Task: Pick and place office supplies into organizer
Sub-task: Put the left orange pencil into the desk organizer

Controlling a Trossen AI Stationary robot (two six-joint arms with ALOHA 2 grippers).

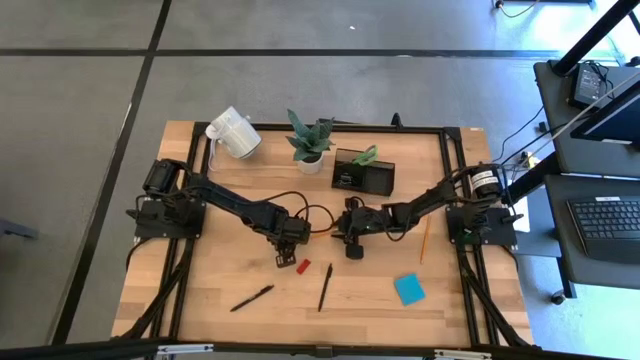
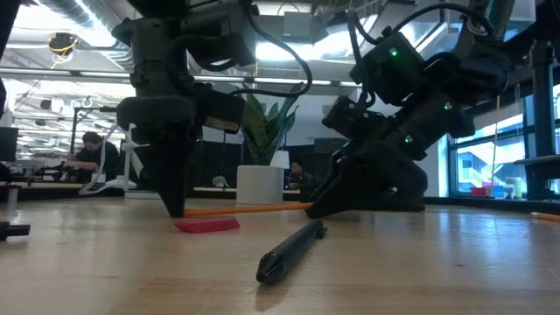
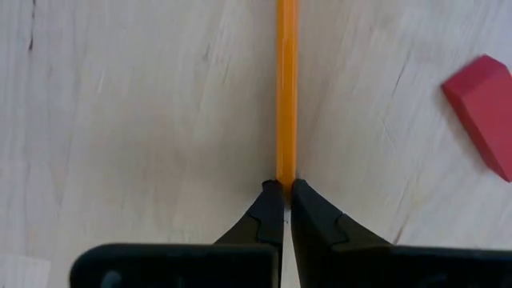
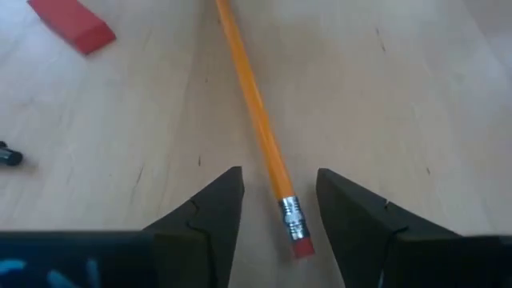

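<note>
An orange pencil point(image 1: 322, 229) lies flat on the table between my two grippers. My left gripper point(image 3: 286, 186) is shut on one end of it, pointing down point(image 2: 175, 206). My right gripper point(image 4: 278, 196) is open, with a finger on either side of the pencil's eraser end point(image 4: 296, 228) and not touching it. The red block point(image 1: 303, 266) lies just near of the left gripper. Two black pens point(image 1: 252, 297) point(image 1: 325, 286), the blue sticky pad point(image 1: 408, 289) and a second pencil point(image 1: 426, 238) lie on the table. The black organizer point(image 1: 363, 172) stands at the far edge with the green scissors point(image 1: 365, 155) in it. My left gripper pinches the orange pencil at its end point(image 3: 286, 172) between the two fingertips point(image 3: 270, 200). The fingers come from above, pointing down. The pencil runs straight away from the fingertips toward the right gripper and lies on the table.
A white desk lamp and a potted plant point(image 1: 310, 140) stand at the far edge, left of the organizer. One pen point(image 2: 293, 249) lies close in front of both grippers. Bare wood stretches along the table's left side and near edge.
</note>
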